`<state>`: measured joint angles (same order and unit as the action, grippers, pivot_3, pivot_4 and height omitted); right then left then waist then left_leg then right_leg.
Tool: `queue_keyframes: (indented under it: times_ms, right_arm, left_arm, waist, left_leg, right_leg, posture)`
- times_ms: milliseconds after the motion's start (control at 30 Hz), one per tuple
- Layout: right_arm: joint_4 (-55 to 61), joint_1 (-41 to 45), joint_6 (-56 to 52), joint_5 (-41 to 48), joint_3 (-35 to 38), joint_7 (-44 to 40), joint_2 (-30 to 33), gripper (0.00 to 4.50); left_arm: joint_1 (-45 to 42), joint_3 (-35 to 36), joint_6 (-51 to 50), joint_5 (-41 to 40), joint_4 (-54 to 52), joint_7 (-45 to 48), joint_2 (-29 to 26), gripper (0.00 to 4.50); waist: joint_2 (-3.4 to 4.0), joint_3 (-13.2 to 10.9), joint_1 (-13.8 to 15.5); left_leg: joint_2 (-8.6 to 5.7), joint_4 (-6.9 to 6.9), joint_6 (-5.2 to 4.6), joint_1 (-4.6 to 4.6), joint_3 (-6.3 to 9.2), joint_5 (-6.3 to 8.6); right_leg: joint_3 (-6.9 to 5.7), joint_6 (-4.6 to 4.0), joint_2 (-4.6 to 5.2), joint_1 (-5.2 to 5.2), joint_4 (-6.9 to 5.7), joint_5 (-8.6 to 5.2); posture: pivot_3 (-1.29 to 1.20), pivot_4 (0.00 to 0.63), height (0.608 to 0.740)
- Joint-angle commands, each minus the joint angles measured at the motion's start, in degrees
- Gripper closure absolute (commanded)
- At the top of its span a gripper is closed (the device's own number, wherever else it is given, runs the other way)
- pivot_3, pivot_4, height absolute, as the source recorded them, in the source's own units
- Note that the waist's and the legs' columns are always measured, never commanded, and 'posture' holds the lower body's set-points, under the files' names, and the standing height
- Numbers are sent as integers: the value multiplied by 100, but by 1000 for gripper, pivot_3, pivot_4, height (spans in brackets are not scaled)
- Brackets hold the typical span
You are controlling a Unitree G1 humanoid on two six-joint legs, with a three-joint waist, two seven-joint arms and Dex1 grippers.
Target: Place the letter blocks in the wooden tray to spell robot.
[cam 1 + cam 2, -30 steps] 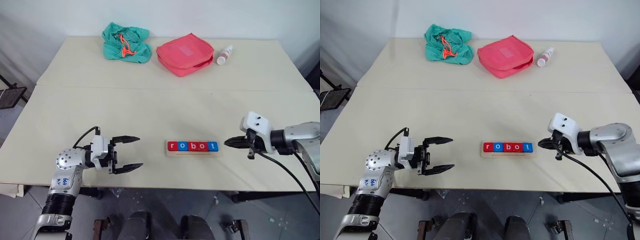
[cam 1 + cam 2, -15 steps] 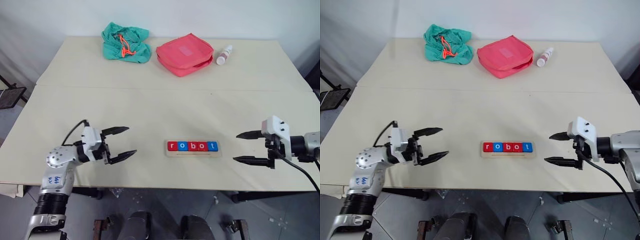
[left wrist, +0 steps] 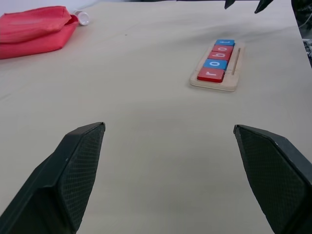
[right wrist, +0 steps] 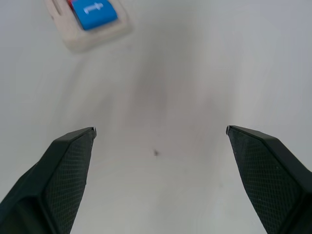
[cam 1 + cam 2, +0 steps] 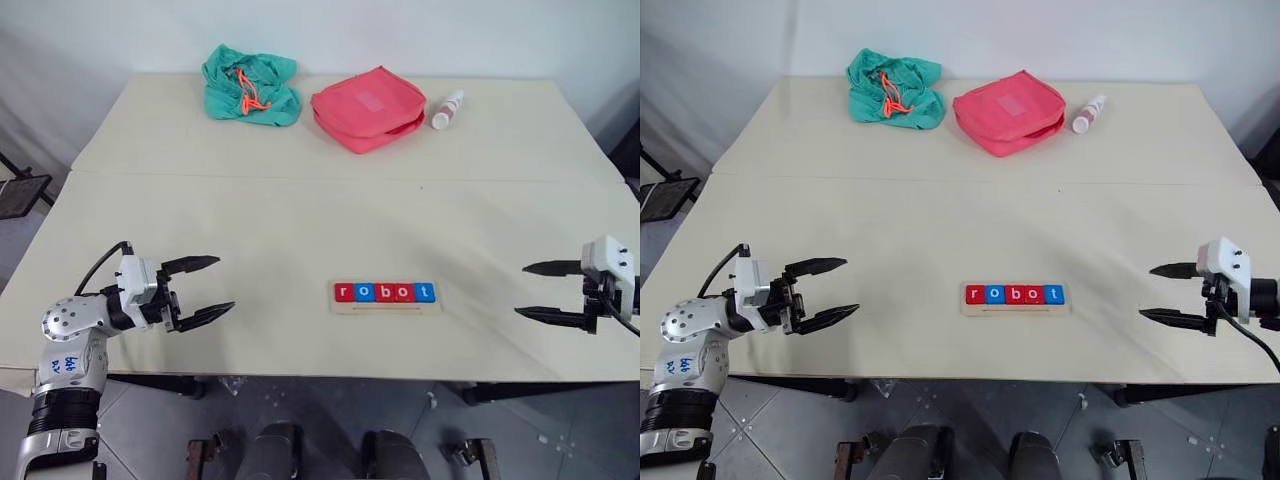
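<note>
Beige table (image 5: 300,220) is carrying the tray (image 5: 386,303) near its front edge, centred between the arms. All 5 blocks (image 5: 385,292) are sitting in the slot, touching side by side, reading r-o-b-o-t: red, blue, red, red, blue.

Changes over the last second: right gripper (image 5: 540,290) was pressed shut just beside the t end of the tray, now it is standing spread wide, empty, pulled well out toward the right table edge. Left gripper (image 5: 202,289) is also spread wide, empty, and has drifted out leftward, well apart from the tray. Tray and blocks are not shifting between frames.

Judgement: word is spelled, last block released, both arms are retreating, so the task is looking done. Nothing left to grab.

Far edge is holding a green cloth (image 5: 250,85), red pouch (image 5: 367,107) and small bottle (image 5: 447,110), all untouched.
</note>
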<state>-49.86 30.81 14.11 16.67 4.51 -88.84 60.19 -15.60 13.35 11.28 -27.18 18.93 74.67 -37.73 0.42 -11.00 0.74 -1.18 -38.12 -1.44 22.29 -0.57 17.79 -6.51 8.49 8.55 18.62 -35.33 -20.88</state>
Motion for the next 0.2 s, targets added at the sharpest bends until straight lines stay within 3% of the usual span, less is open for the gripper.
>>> queue_keyframes:
  times_ms: [33,200]
  right_arm:
    - [-177,180,344,206,-220,-366,214,28]
    - [-352,354,459,349,-439,-366,203,28]
  left_arm:
    - [-71,132,54,-80,-18,83,-132,0]
    - [-213,151,242,-52,184,190,-131,0]
  waist:
    - [0,0,-35]
    - [0,0,-77]
  left_leg:
    - [0,1,0,0,1,0]
    - [-1,2,0,0,4,0]
  right_leg:
    - [0,0,0,0,0,0]
    - [-4,0,1,0,-2,0]
  posture:
    - [0,150,740]
    - [0,150,740]
